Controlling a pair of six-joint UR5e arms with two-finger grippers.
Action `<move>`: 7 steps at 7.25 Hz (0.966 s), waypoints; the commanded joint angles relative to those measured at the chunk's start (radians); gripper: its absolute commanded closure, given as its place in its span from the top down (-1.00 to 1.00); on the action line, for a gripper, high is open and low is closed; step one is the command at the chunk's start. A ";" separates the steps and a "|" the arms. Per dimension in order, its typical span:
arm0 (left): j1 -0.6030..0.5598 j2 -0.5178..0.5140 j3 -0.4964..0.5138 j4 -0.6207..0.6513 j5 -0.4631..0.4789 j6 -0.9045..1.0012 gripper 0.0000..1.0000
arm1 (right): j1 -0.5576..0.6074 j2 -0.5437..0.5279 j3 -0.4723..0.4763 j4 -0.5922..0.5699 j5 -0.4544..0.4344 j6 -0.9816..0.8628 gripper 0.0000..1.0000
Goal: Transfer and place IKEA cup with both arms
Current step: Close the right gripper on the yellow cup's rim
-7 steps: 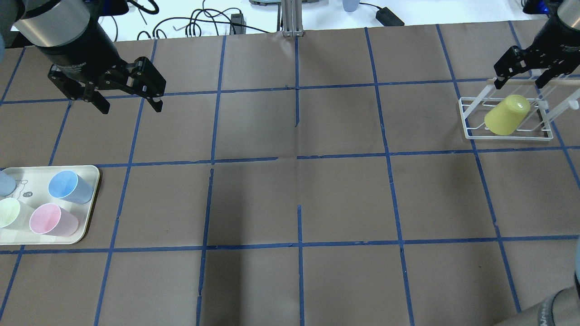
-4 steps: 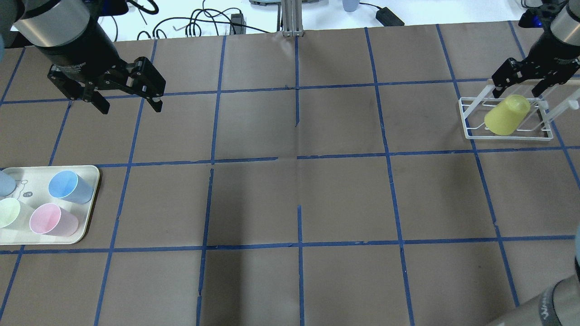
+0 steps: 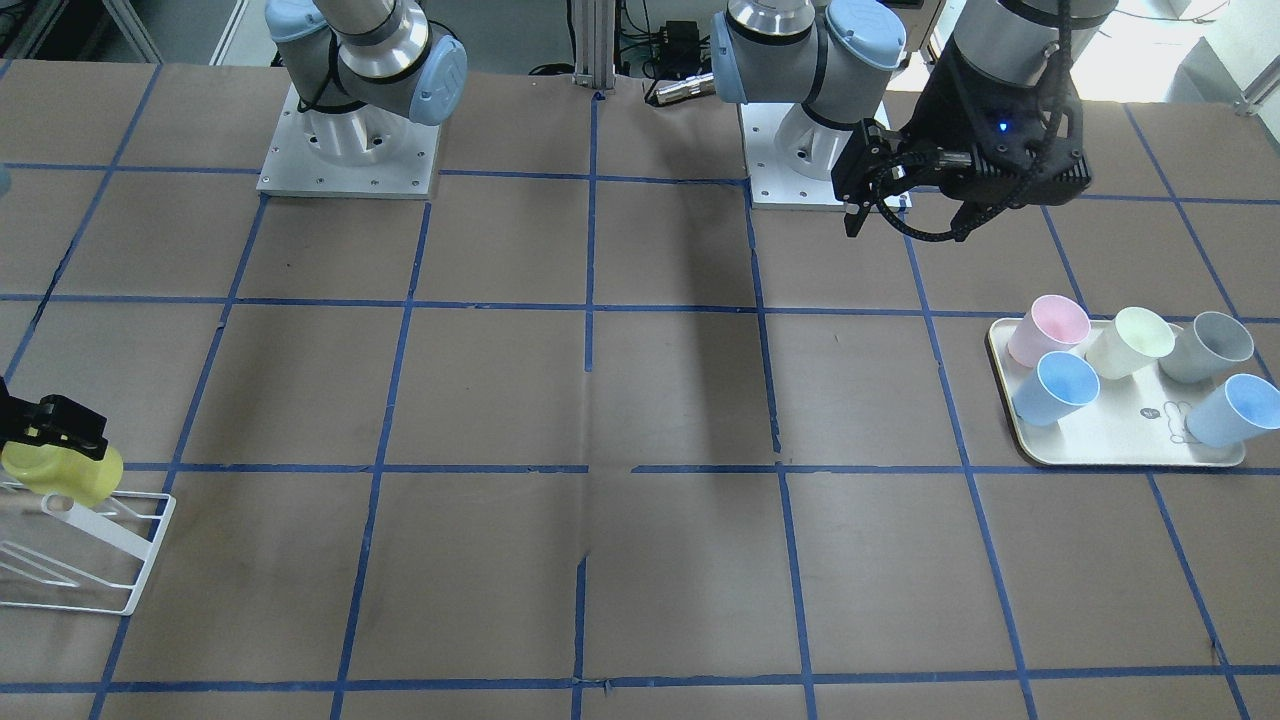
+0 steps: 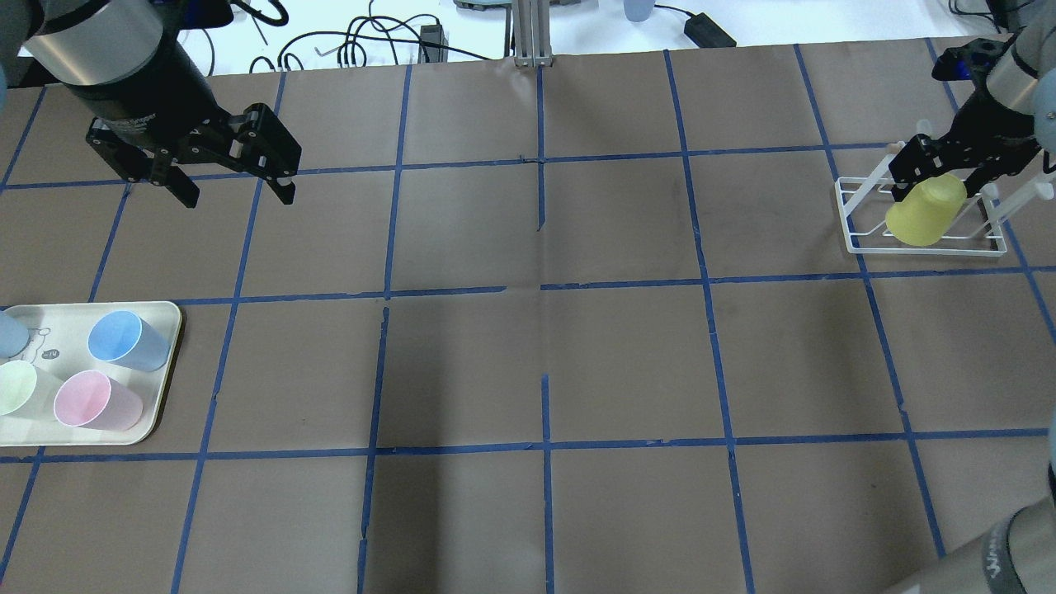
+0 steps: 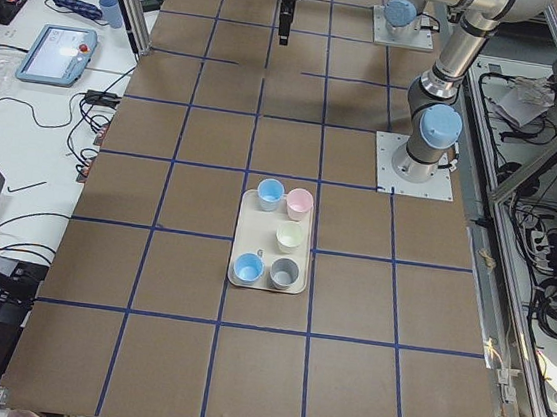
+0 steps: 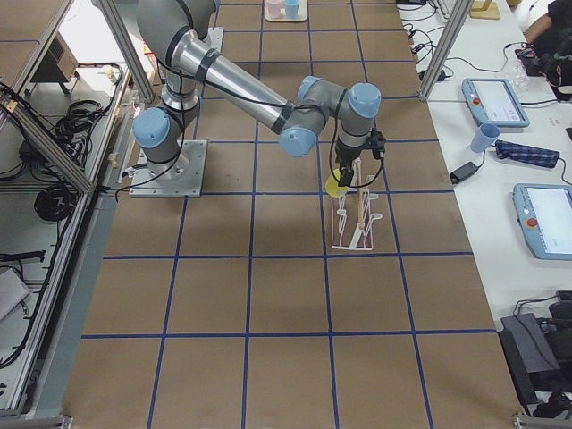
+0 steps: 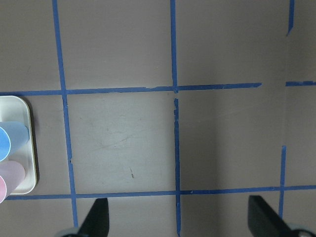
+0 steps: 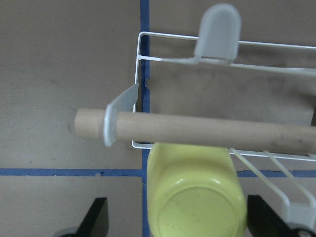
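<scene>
The yellow IKEA cup (image 4: pixel 922 213) hangs upside down and tilted on a white wire rack (image 4: pixel 858 235) at the table's far right. My right gripper (image 4: pixel 940 175) is open, with its fingers on either side of the cup's base. In the right wrist view the cup (image 8: pixel 197 197) sits between the two fingertips (image 8: pixel 96 219), below the rack's wooden dowel (image 8: pixel 197 131). The cup (image 3: pixel 65 480) also shows at the left edge of the front-facing view. My left gripper (image 4: pixel 237 195) is open and empty, high over the far left of the table.
A cream tray (image 4: pixel 176 330) at the left edge holds a blue cup (image 4: pixel 124 340), a pink cup (image 4: pixel 95 400), a pale cream cup (image 4: pixel 18 388) and others. Cables (image 4: pixel 346 41) lie beyond the table's far edge.
My right gripper has come down and toward the rack, so its open fingers now straddle the yellow cup. The left arm has not moved.
</scene>
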 commanded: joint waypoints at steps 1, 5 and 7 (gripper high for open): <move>0.000 0.001 0.000 0.000 0.000 0.000 1.00 | 0.000 0.002 0.004 -0.008 -0.010 -0.002 1.00; 0.002 0.001 -0.002 0.000 0.000 0.000 1.00 | 0.000 0.037 0.004 -0.028 -0.005 -0.002 0.99; 0.002 0.001 -0.003 0.000 0.000 0.000 1.00 | 0.000 0.038 0.004 -0.030 0.000 -0.001 0.82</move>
